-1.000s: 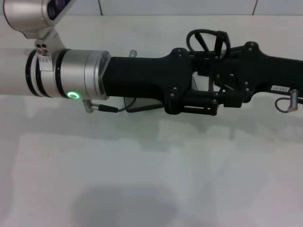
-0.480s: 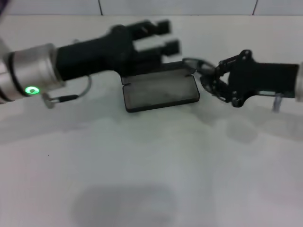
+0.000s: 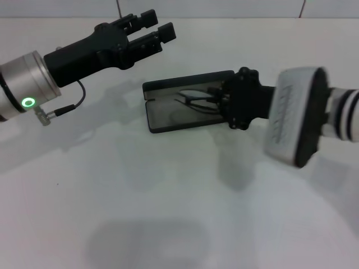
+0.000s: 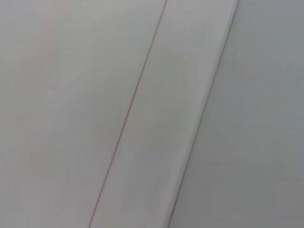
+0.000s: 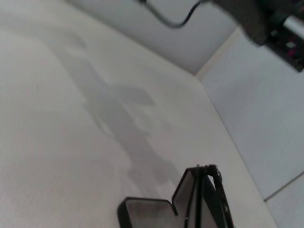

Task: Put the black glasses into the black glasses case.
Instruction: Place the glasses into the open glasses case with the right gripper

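The black glasses case (image 3: 168, 119) lies open on the white table, with its lid raised at the back. My right gripper (image 3: 222, 101) reaches in from the right, shut on the black glasses (image 3: 193, 101), and holds them over the case's grey tray. I cannot tell whether they touch the lining. My left gripper (image 3: 154, 27) is open and empty, raised behind and to the left of the case. The right wrist view shows the case (image 5: 145, 211) from its end, with the lid (image 5: 189, 197) standing up. The left wrist view shows only pale flat surfaces.
The white table (image 3: 168, 213) is bare in front of the case. A tiled wall (image 3: 213, 7) runs along its back edge. My left arm (image 5: 266, 19) shows far off in the right wrist view.
My left arm has swung back and left, uncovering the case. My right gripper has moved left with the glasses, from beside the case to over its tray.
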